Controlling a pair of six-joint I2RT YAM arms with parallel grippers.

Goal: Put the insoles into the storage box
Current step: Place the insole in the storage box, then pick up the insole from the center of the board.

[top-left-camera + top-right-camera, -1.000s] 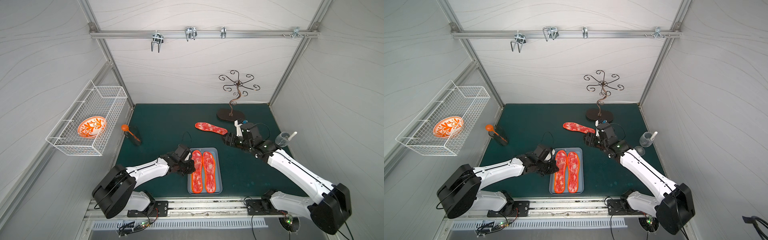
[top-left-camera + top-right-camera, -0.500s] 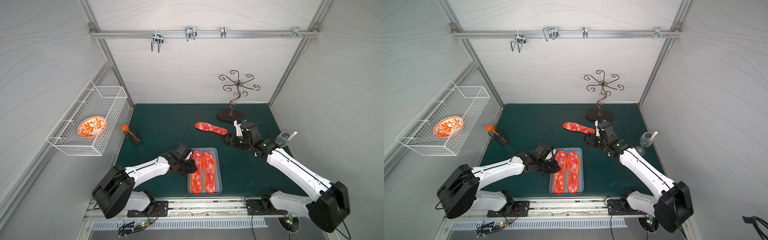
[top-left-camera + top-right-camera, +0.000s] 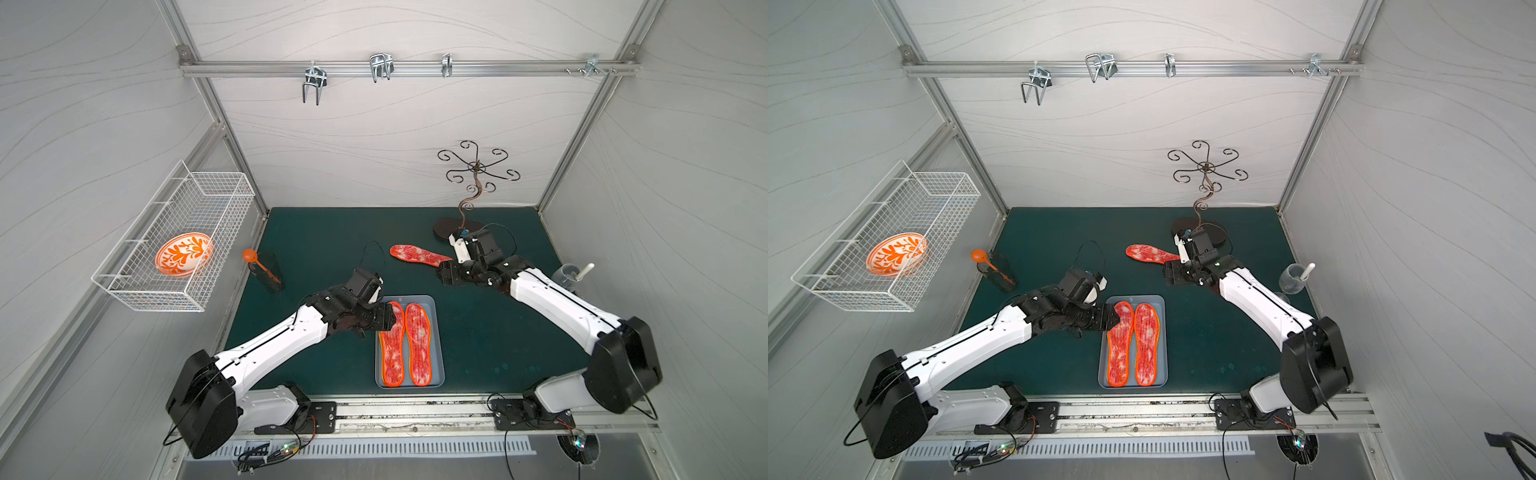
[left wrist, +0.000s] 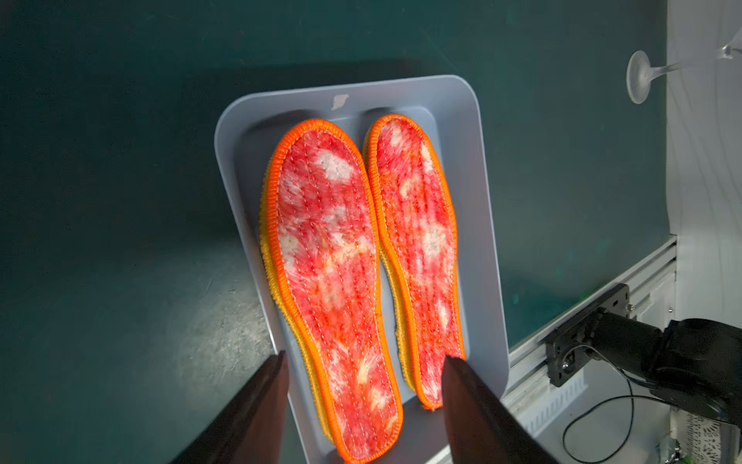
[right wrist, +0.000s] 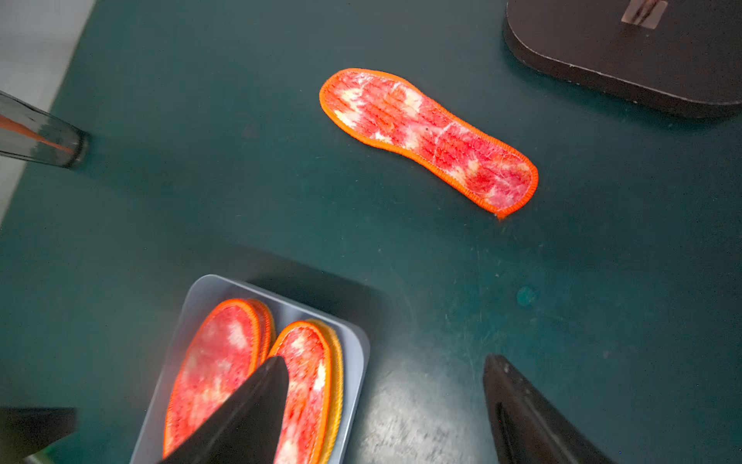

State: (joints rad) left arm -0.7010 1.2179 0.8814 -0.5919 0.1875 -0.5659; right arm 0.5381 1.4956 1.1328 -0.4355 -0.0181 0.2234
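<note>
Left gripper (image 4: 363, 359) is letting go: a second ago its jaws were pinched together at the box edge, and now they are standing apart, empty, hanging over one end of the nearer stack. Right gripper (image 5: 385, 361) is edging in too, jaws spread wide with nothing in them, hovering near the loose insole (image 5: 427, 138).

That last one is lying flat on the green mat (image 3: 332, 249), apart from the storage box (image 4: 473, 201) and close to the dark stand base (image 5: 642, 52). The other insoles (image 4: 325, 261) are sitting in the box in two side-by-side stacks. Mottled red-and-white tops are showing, with bright orange stitching and yellow edges peeking out underneath.

I'm seeing trouble ahead. The loose insole is looking thin and limp and hugging the mat, so the fingers may skate over it or only fold up an edge. The stand base is crowding the approach. The stacks are already rising against that low rim, so a crooked drop could leave it draping over the side.
</note>
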